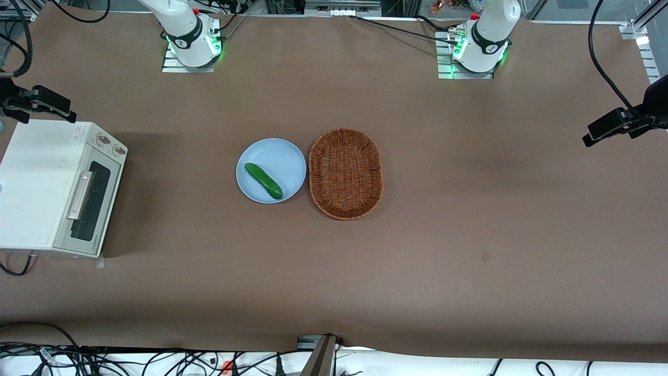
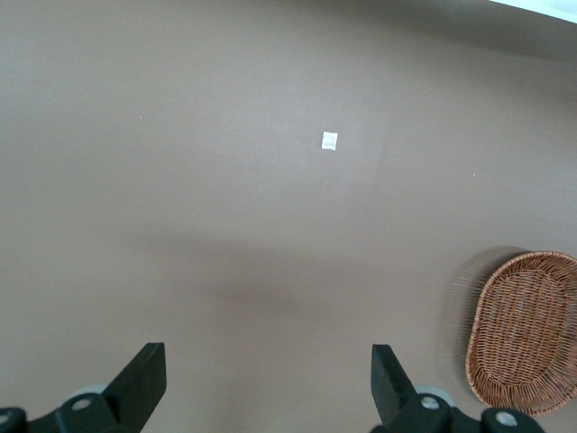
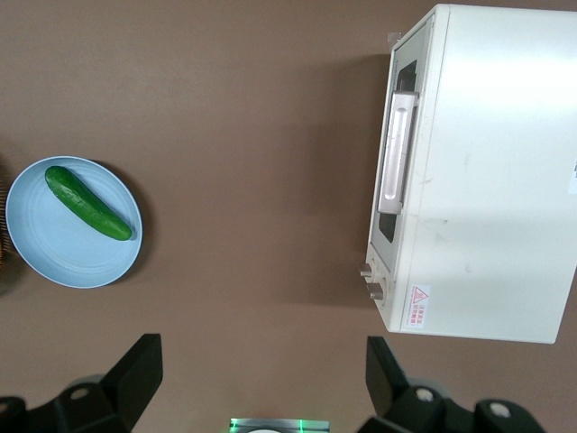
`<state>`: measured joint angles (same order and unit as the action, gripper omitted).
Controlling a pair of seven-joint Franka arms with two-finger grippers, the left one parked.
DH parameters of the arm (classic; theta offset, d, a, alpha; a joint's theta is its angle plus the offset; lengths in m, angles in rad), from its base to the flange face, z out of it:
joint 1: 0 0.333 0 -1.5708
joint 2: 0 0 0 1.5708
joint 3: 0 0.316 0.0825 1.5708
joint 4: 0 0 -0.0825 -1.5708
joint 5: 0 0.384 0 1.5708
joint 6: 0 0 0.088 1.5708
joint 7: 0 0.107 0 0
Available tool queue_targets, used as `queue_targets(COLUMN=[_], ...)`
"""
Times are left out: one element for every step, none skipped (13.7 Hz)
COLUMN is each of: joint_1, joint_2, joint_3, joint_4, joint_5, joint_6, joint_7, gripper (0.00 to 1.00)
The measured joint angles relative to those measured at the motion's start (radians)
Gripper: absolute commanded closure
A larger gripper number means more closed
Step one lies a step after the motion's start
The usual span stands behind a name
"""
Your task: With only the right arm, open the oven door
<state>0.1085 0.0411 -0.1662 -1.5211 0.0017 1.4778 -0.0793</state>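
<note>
Cream-white oven [image 1: 39, 183] sits at the working arm's end, oven door [image 1: 88, 201] shut, the gripper [image 3: 261, 374] spread wide above.

The front view looks steeply down from high; the right wrist view, looking straight down above the gripper [image 3: 261, 383], shares the oven [image 1: 39, 183] and plate [image 3: 54, 248].

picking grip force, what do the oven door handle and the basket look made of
Oven door handle: looks like brushed or polished metal, a silvery bar with a bright sheen. Wicker basket: woven reddish-brown cane, its weave visible. The right arm's gripper hangs above the table with jaws open, clear of the oven.
</note>
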Motion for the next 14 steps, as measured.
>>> queue_targets(joint_1=[0.000,0.000,0.000,0.000,0.000,0.000,0.000,0.000,0.000,0.000,0.000,0.000,0.000,0.000], joint_2=[0.001,0.001,0.001,0.001,0.001,0.001,0.001,0.003,0.005,0.008,0.011,0.013,0.016,0.016], joint_3=[0.000,0.000,0.000,0.000,0.000,0.000,0.000,0.000,0.000,0.001,0.001,0.001,0.001,0.001], joint_4=[0.000,0.000,0.000,0.000,0.000,0.000,0.000,0.000,0.000,0.000,0.000,0.000,0.000,0.000], joint_5=[0.000,0.000,-0.001,-0.001,-0.001,-0.001,-0.001,-0.001,-0.001,-0.001,-0.001,-0.001,-0.001,-0.001], joint_6=[0.001,0.001,0.001,0.001,0.001,0.000,0.000,-0.001,-0.003,-0.005,-0.008,-0.010,-0.011,-0.012], joint_7=[0.000,0.000,0.000,0.000,0.000,0.000,0.000,0.000,0.000,0.000,0.000,0.000,0.000,0.000], gripper=[0.00,0.00,0.00,0.00,0.00,0.00,0.00,0.00,0.00,0.00,0.00,0.00,0.00,0.00])
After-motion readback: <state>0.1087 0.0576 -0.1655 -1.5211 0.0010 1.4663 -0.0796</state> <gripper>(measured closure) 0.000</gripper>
